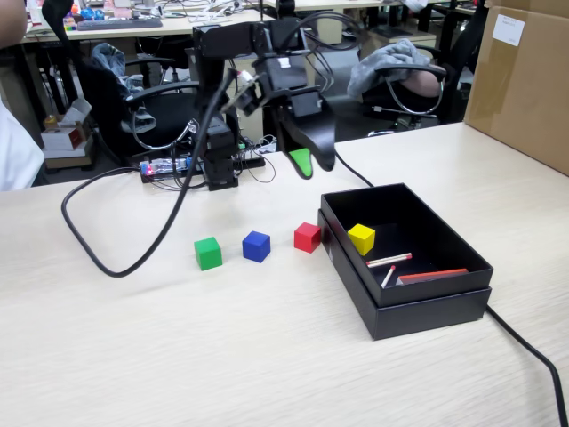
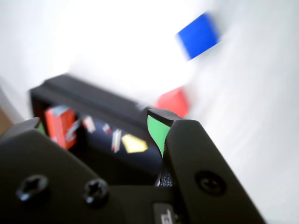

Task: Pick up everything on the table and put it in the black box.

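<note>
Hanging empty above the counter (image 1: 267,356), the claw (image 1: 307,162) looks wide open, with the red cube (image 1: 307,237) below it, and the yellow cube (image 1: 361,238) in the black box (image 1: 427,307) beside it.

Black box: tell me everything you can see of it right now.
The black box is a shallow, matte, rectangular box that looks like cardboard, with a stepped double rim. It lies flat and open on the table, at the right in the fixed view. Inside are the yellow cube, thin red-and-white sticks and a flat red item.
</note>
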Motion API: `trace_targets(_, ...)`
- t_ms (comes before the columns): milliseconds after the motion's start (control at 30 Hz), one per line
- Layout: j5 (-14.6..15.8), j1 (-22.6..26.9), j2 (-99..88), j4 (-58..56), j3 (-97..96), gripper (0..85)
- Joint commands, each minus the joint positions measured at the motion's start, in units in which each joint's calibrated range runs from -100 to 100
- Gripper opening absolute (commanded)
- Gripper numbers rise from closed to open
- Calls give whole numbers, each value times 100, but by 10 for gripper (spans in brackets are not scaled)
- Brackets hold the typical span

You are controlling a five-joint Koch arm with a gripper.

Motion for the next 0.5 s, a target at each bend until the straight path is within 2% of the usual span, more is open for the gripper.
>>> trace_targets(0, -288, -322, -887, -22, -488, 488)
trace_targets(200, -591, -952, -1312, -22, -2056, 492)
trace_targets(467, -679, -1333, -153, -5, -2129, 491)
